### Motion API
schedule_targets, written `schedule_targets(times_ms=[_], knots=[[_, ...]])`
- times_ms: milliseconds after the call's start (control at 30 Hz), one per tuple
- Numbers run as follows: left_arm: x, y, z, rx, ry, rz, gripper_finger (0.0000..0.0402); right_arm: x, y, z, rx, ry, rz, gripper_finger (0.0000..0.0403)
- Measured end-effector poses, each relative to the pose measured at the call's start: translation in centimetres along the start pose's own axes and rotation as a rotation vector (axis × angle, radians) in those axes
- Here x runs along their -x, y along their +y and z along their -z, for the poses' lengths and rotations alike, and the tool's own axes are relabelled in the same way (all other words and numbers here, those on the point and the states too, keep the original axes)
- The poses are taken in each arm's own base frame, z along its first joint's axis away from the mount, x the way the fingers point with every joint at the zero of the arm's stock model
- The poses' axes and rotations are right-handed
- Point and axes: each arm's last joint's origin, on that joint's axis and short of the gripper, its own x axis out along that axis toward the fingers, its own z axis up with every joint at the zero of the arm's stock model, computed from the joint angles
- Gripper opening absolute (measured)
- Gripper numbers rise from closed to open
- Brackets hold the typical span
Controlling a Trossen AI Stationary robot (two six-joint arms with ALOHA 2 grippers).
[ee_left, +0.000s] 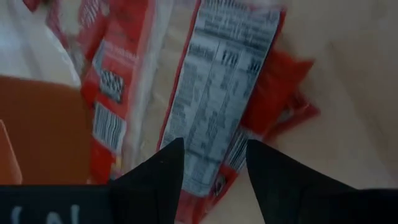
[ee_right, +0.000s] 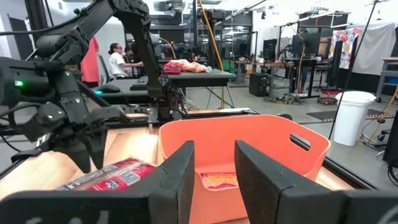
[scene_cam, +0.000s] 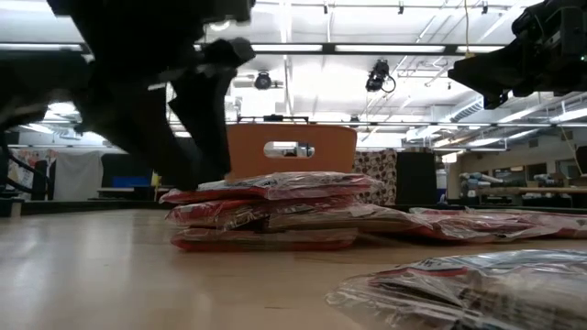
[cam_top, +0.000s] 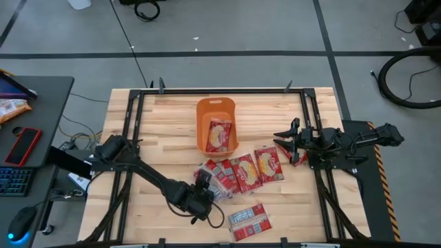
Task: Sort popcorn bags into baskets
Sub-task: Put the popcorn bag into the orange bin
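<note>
The orange basket (cam_top: 216,110) stands in the middle of the table toward its far side, with one red popcorn bag (cam_top: 219,135) lying flat inside. Several more bags (cam_top: 244,171) lie overlapping on the table in front of it. A further one (cam_top: 248,222) lies label side up by the near edge. My left gripper (cam_top: 204,181) is open at the pile's left end, its fingers on either side of a bag's grey-white label side (ee_left: 214,93). My right gripper (cam_top: 279,140) is open above the table, right of the basket (ee_right: 249,143). My left gripper (ee_left: 214,171) comes from above, pointing down at the label-side bag at the pile's left end (scene_cam: 206,188). Its open fingers (ee_left: 165,177) stand along the bag's two long sides. Whether they touch it, I cannot tell.
Black frame rails (cam_top: 131,131) run along the table's edges. A side table to the left holds a red smartphone (cam_top: 22,146), a keyboard and a mouse. A person (ee_right: 115,59) sits at a desk in the room beyond the table. Bare wood lies left of the pile.
</note>
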Motion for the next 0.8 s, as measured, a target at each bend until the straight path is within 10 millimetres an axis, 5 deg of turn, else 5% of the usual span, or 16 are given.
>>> schedule_targets(times_ms=[300,633,800], knots=[[-1.7,-0.8,0.4,-0.04,0.069,-0.003,0.0165,0.0,0.0,0.0,0.0,0.0,0.0,0.0119],[-1.6,-0.7,0.5,-0.042,0.074,-0.017,0.0017,0.0,0.0,0.0,0.0,0.0,-0.001,0.0119],[-0.6,-0.3,0.5,-0.01,0.058,-0.036,0.0007,0.0,0.0,0.0,0.0,0.0,0.0,0.0119]])
